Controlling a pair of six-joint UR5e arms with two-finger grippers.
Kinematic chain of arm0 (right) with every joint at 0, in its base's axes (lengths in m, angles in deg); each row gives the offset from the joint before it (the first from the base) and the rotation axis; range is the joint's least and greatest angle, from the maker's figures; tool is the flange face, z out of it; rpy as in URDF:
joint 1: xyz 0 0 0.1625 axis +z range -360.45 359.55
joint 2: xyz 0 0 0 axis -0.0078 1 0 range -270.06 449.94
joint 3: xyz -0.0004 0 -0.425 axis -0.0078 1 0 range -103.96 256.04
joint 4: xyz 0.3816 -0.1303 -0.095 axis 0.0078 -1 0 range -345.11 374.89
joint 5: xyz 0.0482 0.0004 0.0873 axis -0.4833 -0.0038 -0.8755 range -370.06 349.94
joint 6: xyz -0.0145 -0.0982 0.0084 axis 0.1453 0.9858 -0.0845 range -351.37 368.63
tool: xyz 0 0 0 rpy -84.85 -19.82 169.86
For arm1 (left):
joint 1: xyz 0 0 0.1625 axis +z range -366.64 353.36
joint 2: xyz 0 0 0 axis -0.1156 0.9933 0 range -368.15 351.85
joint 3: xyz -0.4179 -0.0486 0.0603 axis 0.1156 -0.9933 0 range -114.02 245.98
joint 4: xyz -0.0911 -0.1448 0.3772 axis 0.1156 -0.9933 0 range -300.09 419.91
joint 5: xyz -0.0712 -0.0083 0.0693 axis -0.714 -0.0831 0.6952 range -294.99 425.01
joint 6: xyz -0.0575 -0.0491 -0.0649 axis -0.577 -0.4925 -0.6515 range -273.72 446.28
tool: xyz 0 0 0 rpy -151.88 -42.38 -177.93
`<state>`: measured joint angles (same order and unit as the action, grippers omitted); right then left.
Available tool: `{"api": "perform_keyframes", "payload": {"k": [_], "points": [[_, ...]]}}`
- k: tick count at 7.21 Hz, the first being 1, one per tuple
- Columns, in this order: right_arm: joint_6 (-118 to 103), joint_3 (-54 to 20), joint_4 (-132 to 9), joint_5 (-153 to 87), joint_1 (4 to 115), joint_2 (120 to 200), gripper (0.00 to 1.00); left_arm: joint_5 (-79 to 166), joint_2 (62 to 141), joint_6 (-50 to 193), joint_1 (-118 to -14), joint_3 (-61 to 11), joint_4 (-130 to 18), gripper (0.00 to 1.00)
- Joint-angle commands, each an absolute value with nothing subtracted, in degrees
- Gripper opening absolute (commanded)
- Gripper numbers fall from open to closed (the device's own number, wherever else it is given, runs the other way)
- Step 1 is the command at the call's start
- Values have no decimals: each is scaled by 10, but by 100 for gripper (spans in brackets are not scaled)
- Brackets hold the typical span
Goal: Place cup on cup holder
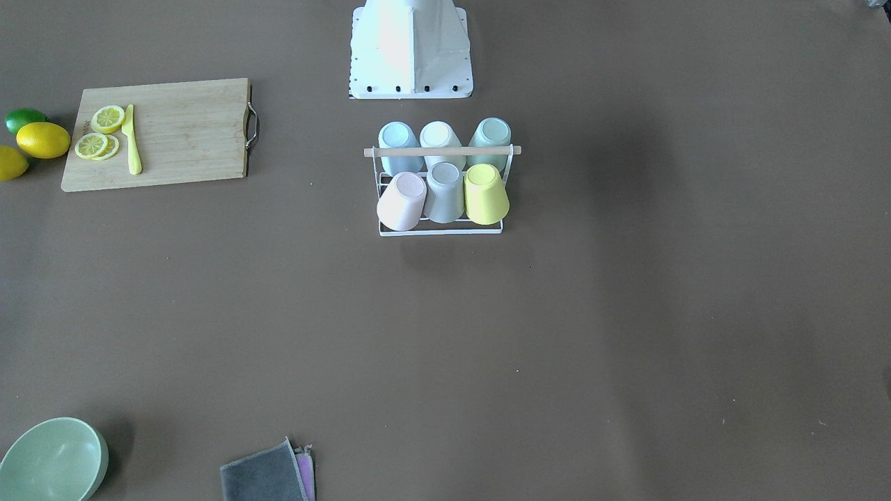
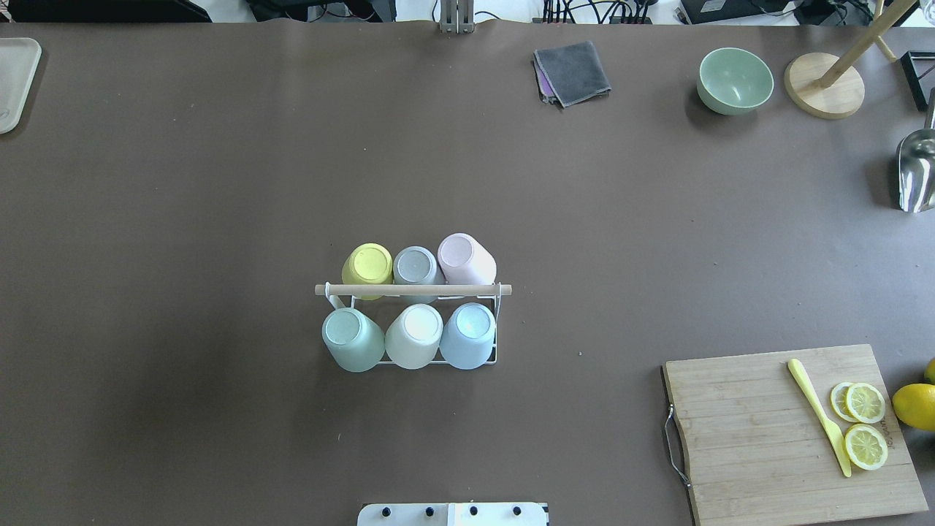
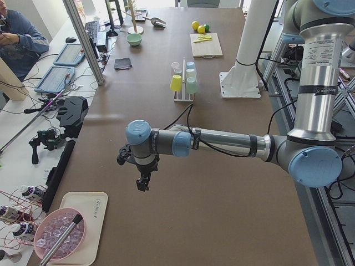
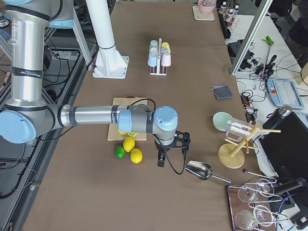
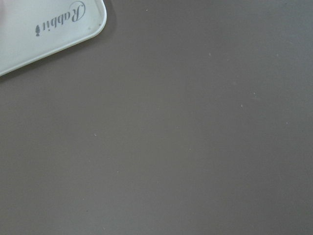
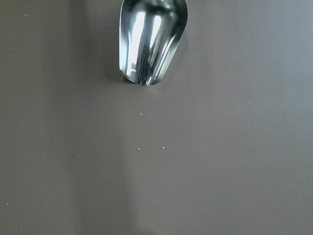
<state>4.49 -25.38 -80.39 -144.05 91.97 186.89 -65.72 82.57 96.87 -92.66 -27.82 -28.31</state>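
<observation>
Exterior left: cup holder [image 3: 183,97] well beyond left tool [image 3: 142,185]

The robot's white column [image 3: 252,39] stands on a flat white base plate [image 1: 411,82]. Along the plate's edge farthest from the column there are 4 small dark screws [image 1: 398,89]. The left arm [image 3: 222,143] and the right arm [image 4: 91,116] look the same: smooth silver-grey tubes, thick round joints with light blue caps, and thin black rings. On each arm, the tube closest to the column carries a black band with small white writing. The left arm's tube also has a white label with black print. A thin black cable runs along each arm's last tube. At the end away from the column, each arm has a small black gripper: the left gripper [image 3: 142,187] and the right gripper [image 4: 161,163].
</observation>
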Motion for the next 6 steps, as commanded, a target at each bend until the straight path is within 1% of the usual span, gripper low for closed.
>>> {"api": "perform_keyframes", "payload": {"k": [1,6], "points": [[45,-253,-804,-1441,920,1869,100,-657,823,966,-939,-272,-280,97],[49,-250,-804,-1443,920,1871,100,-664,814,974,-945,-265,-281,97]]}}
